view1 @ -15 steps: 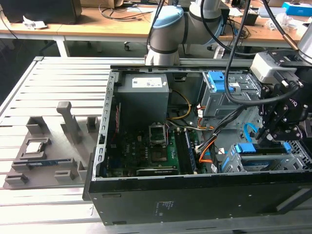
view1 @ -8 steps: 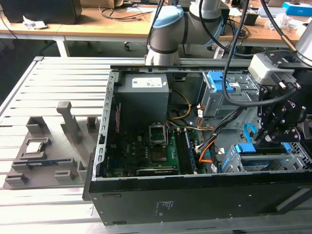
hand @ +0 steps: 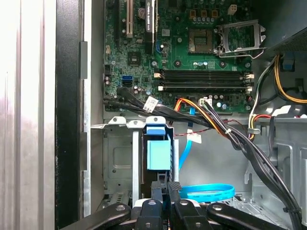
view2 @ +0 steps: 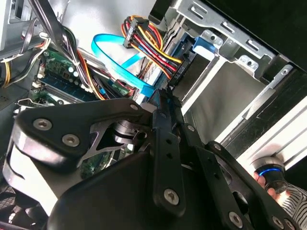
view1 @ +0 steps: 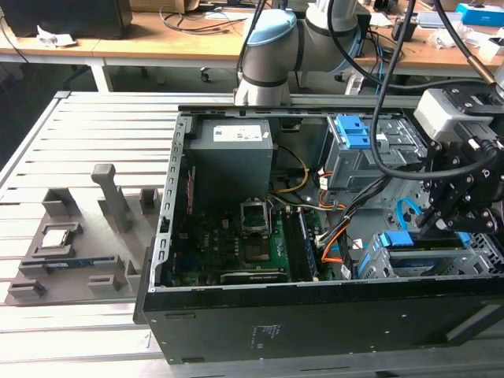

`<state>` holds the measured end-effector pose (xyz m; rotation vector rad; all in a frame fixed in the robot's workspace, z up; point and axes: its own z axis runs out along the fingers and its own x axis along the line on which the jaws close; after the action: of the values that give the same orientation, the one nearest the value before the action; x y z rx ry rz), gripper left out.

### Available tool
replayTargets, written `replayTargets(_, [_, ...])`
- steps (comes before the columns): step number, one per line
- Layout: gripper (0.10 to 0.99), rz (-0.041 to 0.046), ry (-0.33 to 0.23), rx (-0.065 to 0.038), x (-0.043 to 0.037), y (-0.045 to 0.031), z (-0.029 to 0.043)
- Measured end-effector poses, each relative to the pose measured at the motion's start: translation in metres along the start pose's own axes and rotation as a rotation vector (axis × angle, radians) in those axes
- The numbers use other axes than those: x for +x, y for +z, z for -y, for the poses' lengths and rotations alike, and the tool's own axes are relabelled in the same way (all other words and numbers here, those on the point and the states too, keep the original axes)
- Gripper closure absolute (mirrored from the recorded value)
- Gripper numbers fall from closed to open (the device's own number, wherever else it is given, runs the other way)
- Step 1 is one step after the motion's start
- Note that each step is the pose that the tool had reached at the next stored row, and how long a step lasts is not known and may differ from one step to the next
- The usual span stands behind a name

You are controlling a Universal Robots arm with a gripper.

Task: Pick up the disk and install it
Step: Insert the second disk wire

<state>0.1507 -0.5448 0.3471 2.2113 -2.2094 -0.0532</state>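
Apparently clenched on the blue cable's plug, the gripper (view1: 439, 223) is beside the disk in the cage (view1: 472, 264); the disk looks stiff, heavy, shock-sensitive.

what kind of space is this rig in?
Likely a robotics lab or workshop: an open computer case lies on a slotted aluminium table, a grey parts fixture sits beside it, and cluttered wooden benches stand behind.

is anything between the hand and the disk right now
Nothing visible. In the exterior view the hand is right at the disk in the grey bay; the blue cable curves beside it, its plug apparently in the grip.
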Motion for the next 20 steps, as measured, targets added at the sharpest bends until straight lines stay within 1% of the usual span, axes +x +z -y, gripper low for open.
replayTargets(5, [0.925,0.0,0.0,-0.001,-0.0007,0.0005,0.0018])
replayTargets(9, [0.925,0.0001,-0.001,-0.002,-0.004,0.0014,0.0031])
replayTargets(16, [0.925,-0.0002,-0.002,-0.002,-0.004,0.002,0.0035])
replayTargets(20, [0.925,-0.0007,-0.015,-0.003,-0.0039,0.0027,0.0037])
